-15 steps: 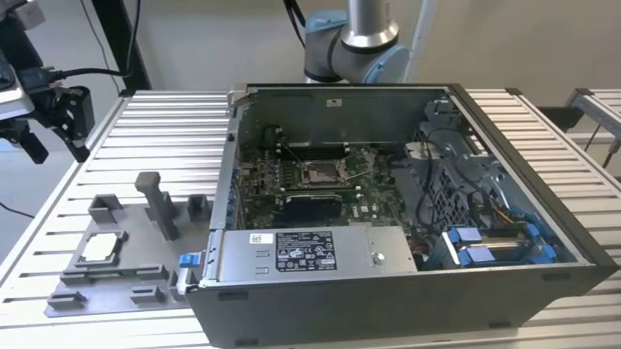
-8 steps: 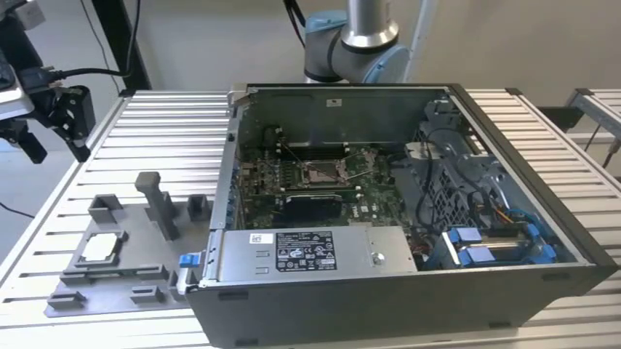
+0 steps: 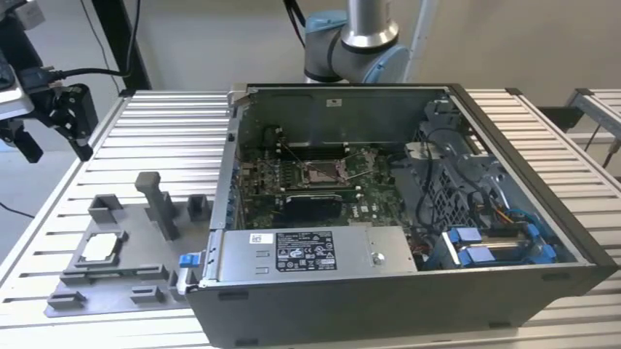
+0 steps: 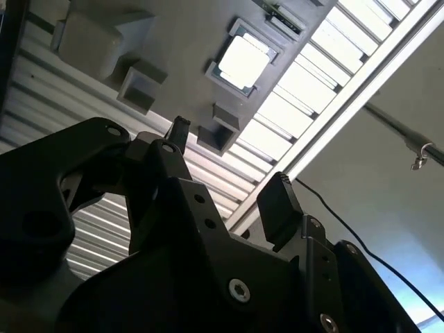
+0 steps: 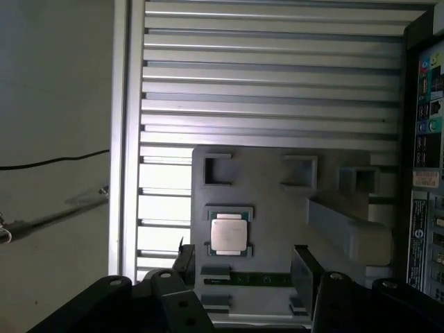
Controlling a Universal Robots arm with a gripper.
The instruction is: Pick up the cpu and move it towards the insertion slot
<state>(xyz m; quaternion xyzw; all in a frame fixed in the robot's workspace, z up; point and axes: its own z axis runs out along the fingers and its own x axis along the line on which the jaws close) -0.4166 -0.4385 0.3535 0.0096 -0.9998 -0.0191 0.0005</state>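
Observation:
The cpu [image 3: 100, 249] is a small silvery square chip lying flat in a holder on the grey fixture plate [image 3: 116, 291], at the exterior view's left. Both wrist views look down on the cpu [image 4: 243, 61] [image 5: 229, 234] from well above. My gripper [image 3: 55, 147] hangs high over the table's far-left edge, apart from the chip. It is open, with nothing between its black fingers [image 4: 277, 201] [image 5: 303, 267]. The insertion slot [image 3: 323, 172], a silver-framed socket with a brownish centre, sits on the green board inside the open computer case [image 3: 388, 283].
A tall grey post [image 3: 160, 203] and several low grey blocks [image 3: 105, 207] stand on the fixture plate around the chip. The case wall [image 3: 225, 182] rises between the plate and the socket. The arm's base [image 3: 350, 43] stands behind the case on the slatted metal table [image 3: 165, 123].

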